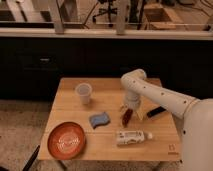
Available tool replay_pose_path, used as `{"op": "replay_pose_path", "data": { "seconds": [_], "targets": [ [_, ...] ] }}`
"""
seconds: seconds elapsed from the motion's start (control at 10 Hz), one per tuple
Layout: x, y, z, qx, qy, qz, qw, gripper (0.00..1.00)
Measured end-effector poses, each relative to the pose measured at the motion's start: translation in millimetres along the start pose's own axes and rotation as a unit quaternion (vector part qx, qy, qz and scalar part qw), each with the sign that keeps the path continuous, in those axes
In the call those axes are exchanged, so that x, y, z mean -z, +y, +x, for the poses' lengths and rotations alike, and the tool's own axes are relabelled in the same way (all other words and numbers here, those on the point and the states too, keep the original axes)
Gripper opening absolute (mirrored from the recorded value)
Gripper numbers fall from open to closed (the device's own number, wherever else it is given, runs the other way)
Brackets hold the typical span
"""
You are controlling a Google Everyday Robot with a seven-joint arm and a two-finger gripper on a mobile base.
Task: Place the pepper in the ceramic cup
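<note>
The gripper [131, 108] is open, poised right over the pepper [127, 118] just beneath it; probably light, fairly stiff, smooth and tapered, so best pinched across the thicker middle, not the tip, before carrying to the cup [83, 93], well apart from it, leftward in the view.

A wooden table [107, 90] bears an orange-red round plate [66, 140], blue cloth [99, 119], black stick [155, 111], and white labelled bottle [131, 136] near the gripper [129, 113].
</note>
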Motion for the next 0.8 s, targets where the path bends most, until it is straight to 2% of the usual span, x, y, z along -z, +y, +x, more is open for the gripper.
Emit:
{"op": "replay_pose_path", "data": {
  "seconds": [0.2,0.3,0.4,0.8],
  "targets": [
    [6,-30,4,0.019,-0.007,0.025,0.9995,0.80],
    [8,-47,5,0.031,-0.010,0.034,0.9989,0.80],
    [8,-52,8,0.041,-0.008,0.036,0.9985,0.80],
    [-8,-55,13,0.051,-0.001,0.022,0.9985,0.80]
  ]
}}
